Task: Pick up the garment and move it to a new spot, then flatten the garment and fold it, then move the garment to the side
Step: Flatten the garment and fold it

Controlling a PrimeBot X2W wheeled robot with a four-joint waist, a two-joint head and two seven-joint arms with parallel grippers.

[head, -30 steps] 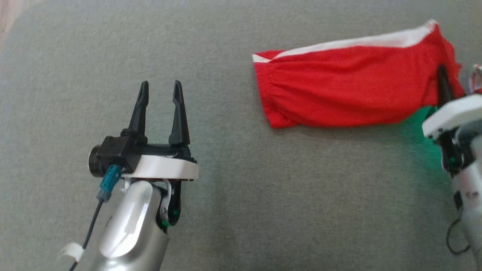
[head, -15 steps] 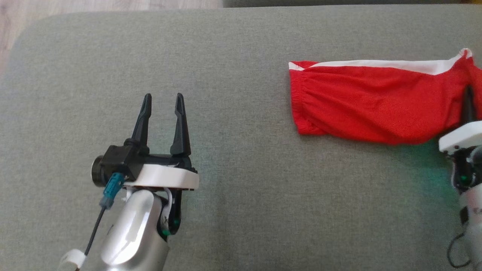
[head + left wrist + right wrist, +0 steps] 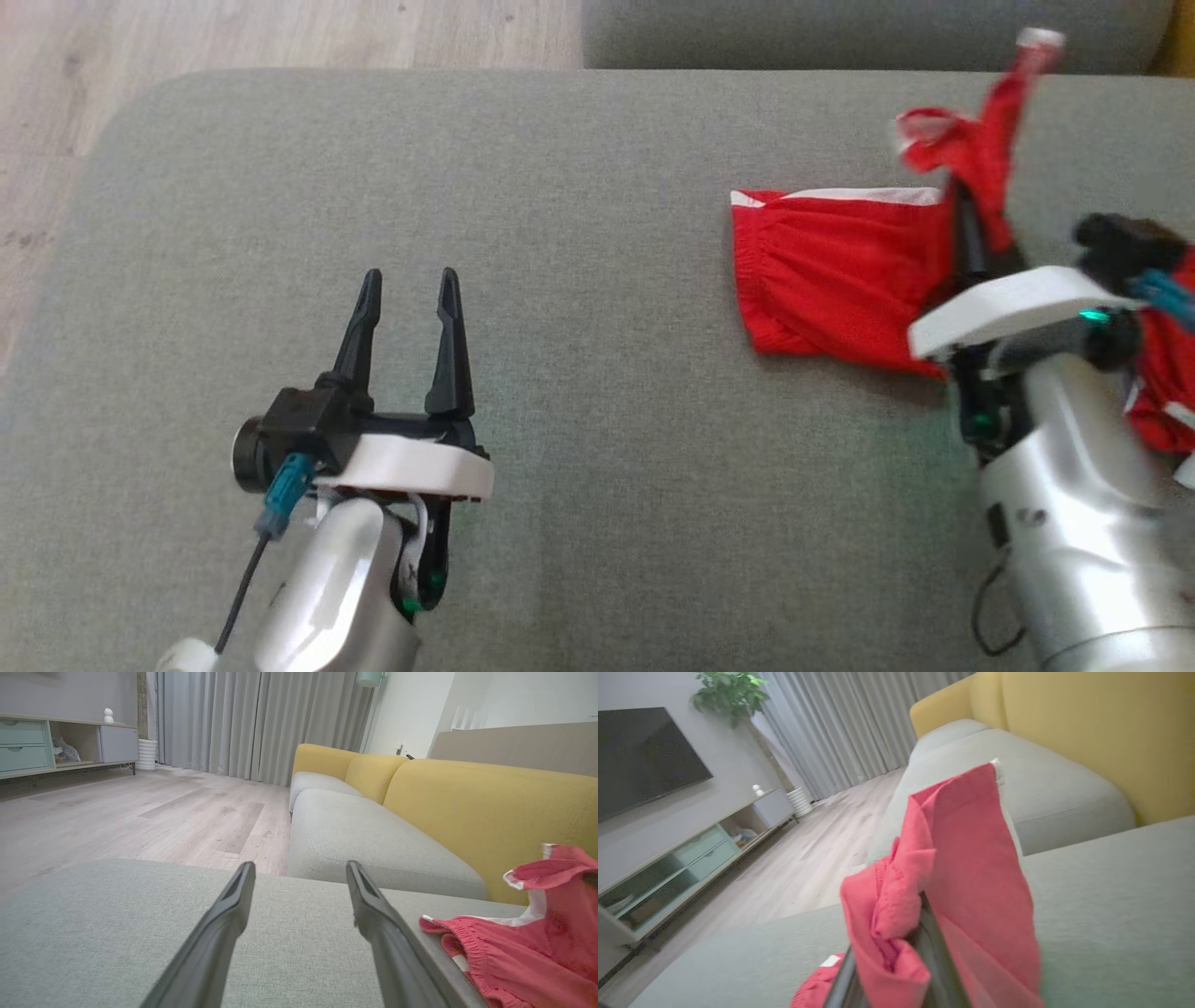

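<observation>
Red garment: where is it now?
Head view: the red garment lies on the right side of the grey cushion, one end lifted by the shut right gripper. The open left gripper is well apart at lower left.

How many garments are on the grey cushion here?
2: red shorts, on the right part of the cushion, one end held up in the shut right gripper, and another red and white garment at the right edge, behind the right arm. The folds could hide something under them.

Silver forearms (image 3: 327,579) end in white wrist plates (image 3: 411,464) and long black fingers (image 3: 355,327). A blue connector (image 3: 283,485) feeds a black cable (image 3: 240,597).
</observation>
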